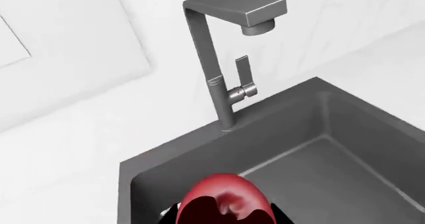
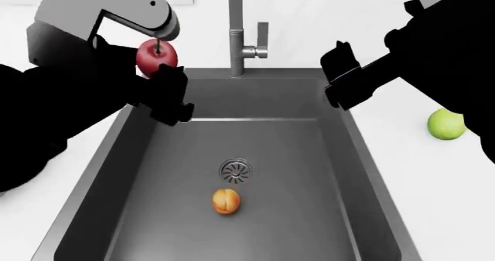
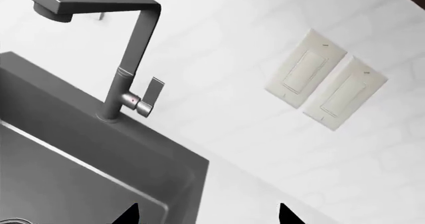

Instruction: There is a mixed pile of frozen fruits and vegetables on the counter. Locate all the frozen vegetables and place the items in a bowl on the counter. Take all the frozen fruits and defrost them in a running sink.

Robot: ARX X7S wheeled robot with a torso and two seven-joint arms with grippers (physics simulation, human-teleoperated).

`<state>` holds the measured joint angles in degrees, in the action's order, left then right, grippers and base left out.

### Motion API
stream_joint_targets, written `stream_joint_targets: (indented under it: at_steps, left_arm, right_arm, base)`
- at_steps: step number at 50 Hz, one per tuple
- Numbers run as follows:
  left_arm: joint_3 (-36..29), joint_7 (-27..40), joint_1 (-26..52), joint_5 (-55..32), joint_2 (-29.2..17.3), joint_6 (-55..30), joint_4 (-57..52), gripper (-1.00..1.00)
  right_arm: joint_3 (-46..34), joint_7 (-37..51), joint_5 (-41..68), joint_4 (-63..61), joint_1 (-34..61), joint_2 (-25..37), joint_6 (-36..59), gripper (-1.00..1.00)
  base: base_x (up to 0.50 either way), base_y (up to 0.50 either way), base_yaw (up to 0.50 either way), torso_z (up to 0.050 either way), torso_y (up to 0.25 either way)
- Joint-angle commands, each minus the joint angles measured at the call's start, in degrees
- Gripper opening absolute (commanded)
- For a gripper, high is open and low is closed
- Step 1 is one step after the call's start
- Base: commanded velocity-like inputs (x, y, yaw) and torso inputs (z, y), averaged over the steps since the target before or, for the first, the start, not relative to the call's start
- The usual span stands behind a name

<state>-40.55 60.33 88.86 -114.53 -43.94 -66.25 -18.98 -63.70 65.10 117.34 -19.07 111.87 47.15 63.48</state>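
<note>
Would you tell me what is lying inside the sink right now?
Inside the sink, an orange ball rests just in front of the drain. The arms cover the basin's upper corners.

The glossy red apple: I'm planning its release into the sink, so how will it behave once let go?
The glossy red apple in the left gripper looks round and smooth, so it would probably roll on the dark grey sink floor. It may settle near the round metal drain, like the orange apricot-like ball. Its thin stem seems fragile.
</note>
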Motion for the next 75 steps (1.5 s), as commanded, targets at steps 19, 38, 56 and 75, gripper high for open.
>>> stream_joint_targets:
  at_steps: [19,38,56,75]
  left_arm:
    - [-15.7,-5.3,6.2,-9.4,11.3,-12.0,14.1,-1.0]
    - [-21.3,-6.6,3.5,-15.3,12.8,-12.1,15.3,-1.0]
    - [-18.7,-11.7,-1.7,-13.0,13.2,-8.9,16.2,-1.0]
    - [-16.9,-19.4,-5.0,-4.2,16.3,-9.4,18.2,-1.0]
  right_arm:
    - [-0.5,-1.2,-1.5,-1.3,-3.2,1.7,-0.8,1.0]
    - [-0.7,-2.0,-2.7,-1.1,-4.0,1.9,-0.9,1.0]
    - [-1.7,-2.5,-4.4,-0.9,-6.1,1.5,-1.3,1.0]
    - [-2.1,-3.4,-5.5,-0.8,-7.2,1.2,-1.7,1.0]
  base:
    - [0.0,0.0,0.0,0.0,0.001]
    - [0.0,0.0,0.0,0.0,0.0]
    - [0.0,0.0,0.0,0.0,0.0]
    - [0.0,0.0,0.0,0.0,0.0]
